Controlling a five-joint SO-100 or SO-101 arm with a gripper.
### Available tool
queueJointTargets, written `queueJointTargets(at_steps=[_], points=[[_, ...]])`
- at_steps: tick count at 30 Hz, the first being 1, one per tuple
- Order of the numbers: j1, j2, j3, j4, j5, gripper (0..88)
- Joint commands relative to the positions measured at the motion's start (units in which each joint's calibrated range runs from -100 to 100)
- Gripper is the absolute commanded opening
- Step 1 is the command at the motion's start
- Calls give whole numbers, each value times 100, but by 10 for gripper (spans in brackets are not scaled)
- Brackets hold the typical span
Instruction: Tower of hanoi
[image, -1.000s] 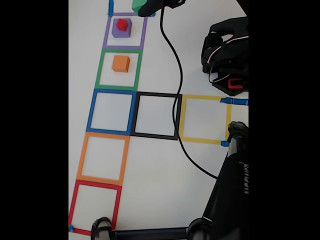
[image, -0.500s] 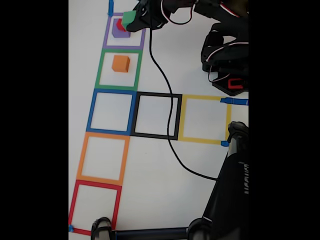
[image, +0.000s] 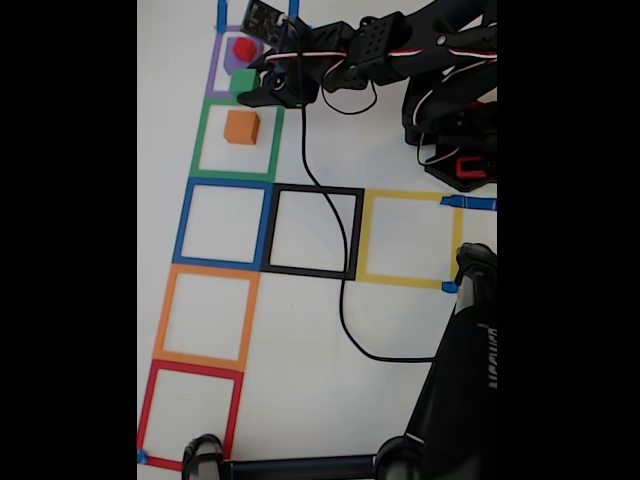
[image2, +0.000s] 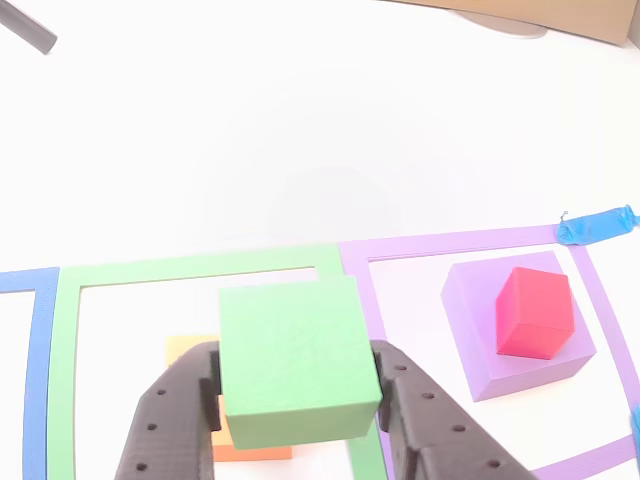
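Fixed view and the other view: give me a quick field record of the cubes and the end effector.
end effector: shut on green cube
green cube: held above the table, over the green square's edge
orange cube: inside green square, alone
purple cube: inside purple square
red cube: on top of purple cube
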Motion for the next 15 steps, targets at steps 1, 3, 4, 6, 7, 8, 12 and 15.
queueJointTargets(at_steps=[1, 3, 4, 6, 7, 8, 12, 15], points=[[-237, 630, -100, -834, 36, 14], [-285, 928, -109, -1117, 36, 14], [-314, 1098, -109, -1271, 36, 14], [-362, 1405, -127, -1570, 36, 14], [-381, 1542, -154, -1692, 36, 15], [-391, 1687, -181, -1789, 36, 15], [-420, 2067, -318, -2008, 36, 15], [-458, 2261, -472, -2032, 36, 15]])
